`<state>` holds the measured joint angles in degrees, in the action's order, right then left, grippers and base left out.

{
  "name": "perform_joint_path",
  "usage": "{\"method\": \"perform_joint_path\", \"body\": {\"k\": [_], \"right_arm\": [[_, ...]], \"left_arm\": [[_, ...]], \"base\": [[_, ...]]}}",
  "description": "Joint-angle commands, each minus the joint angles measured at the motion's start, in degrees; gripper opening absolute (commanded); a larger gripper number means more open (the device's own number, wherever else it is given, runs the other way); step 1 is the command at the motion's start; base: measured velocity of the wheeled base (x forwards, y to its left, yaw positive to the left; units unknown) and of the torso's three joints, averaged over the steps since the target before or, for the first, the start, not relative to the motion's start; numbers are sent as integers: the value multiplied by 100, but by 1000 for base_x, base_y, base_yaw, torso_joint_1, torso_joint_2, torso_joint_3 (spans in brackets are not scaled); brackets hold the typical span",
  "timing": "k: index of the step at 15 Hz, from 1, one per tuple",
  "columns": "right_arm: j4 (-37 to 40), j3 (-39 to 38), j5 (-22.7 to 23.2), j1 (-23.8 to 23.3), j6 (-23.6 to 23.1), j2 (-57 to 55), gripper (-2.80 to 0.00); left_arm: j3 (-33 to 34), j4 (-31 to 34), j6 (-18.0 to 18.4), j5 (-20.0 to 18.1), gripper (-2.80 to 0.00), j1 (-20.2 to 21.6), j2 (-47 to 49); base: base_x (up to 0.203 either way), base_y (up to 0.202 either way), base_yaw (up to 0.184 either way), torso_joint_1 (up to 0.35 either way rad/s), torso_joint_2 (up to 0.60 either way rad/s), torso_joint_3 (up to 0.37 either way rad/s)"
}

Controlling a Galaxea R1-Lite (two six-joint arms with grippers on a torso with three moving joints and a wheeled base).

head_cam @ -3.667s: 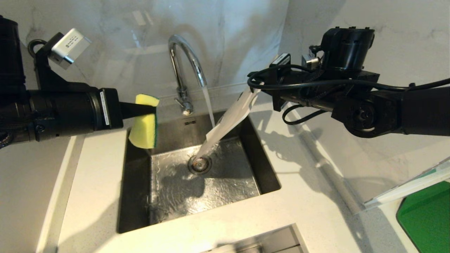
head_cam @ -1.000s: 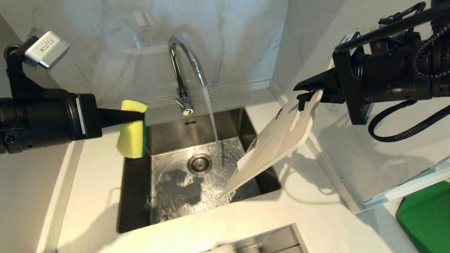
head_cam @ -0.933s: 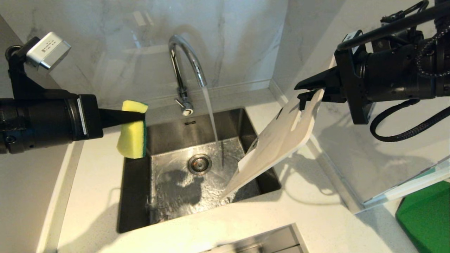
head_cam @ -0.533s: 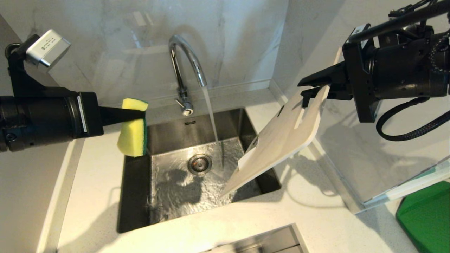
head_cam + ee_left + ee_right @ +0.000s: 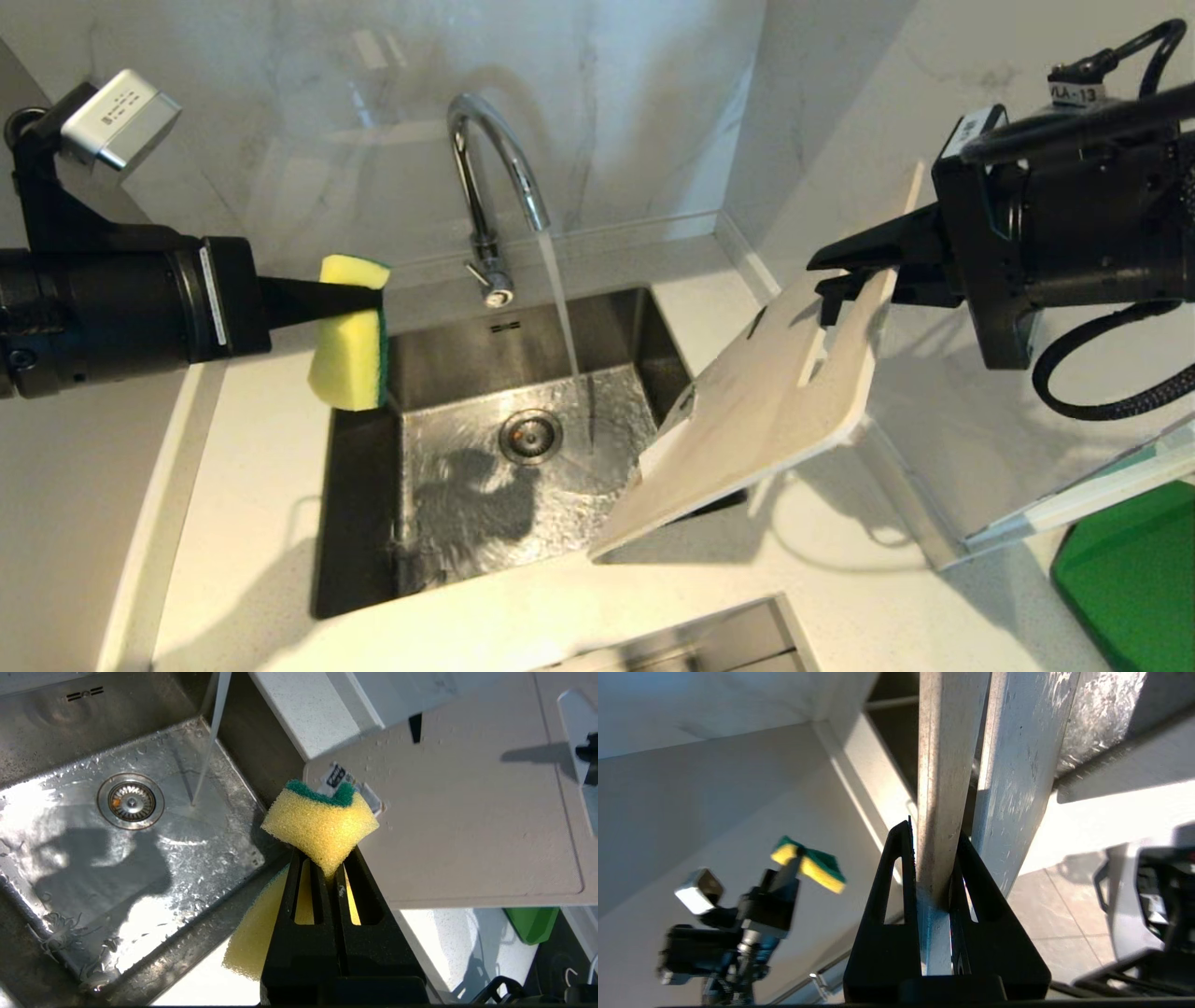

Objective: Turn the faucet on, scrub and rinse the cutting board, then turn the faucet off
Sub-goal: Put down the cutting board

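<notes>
Your right tool (image 5: 845,280) pinches the cutting board (image 5: 756,420). The faucet (image 5: 492,177) lever is at 9 o'clock from it, nearer your sponge-squeezing left tool (image 5: 359,297).

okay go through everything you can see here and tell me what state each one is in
faucet: on, water running.
sink: wet, drain open.
cutting board: tilted, clear of the stream, held by right tool.
sponge: pinched in left tool, beside the sink's left edge.

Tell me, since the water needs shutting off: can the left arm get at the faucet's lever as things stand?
Probably, but not freely: the path from the left pincer to the faucet lever looks open, yet that pincer is shut on the sponge, so it could only nudge.
</notes>
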<state>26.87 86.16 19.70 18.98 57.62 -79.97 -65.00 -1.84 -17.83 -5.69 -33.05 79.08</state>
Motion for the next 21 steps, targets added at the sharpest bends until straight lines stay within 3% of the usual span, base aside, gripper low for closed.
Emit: {"method": "perform_joint_path", "body": {"k": [1, 9, 16, 17, 19, 21], "right_arm": [[160, -267, -84, -16, -6, 150, -280], [344, -1692, -531, -18, -495, 795, -280], [335, -2659, -598, -99, -657, 1153, -280], [337, -2816, -728, -108, -832, 1170, -280], [360, -3069, -1483, -109, -1115, 1170, -280], [627, -3159, -1652, -107, -1191, 1267, -280]], "left_arm": [[14, 0, -18, 1, -280, 0, -7], [23, 0, -18, -2, -280, 0, -15], [32, 0, -18, -11, -280, 0, -51], [32, 0, -18, -11, -280, 0, -51], [15, 0, -20, -11, -280, 0, -51], [41, 0, -27, -20, -280, 0, -59]], "base": [[0, 0, 0, 0, 0, 0], [0, 0, 0, 0, 0, 0], [0, 0, 0, 0, 0, 0], [0, 0, 0, 0, 0, 0], [0, 0, 0, 0, 0, 0], [0, 0, 0, 0, 0, 0]]}}
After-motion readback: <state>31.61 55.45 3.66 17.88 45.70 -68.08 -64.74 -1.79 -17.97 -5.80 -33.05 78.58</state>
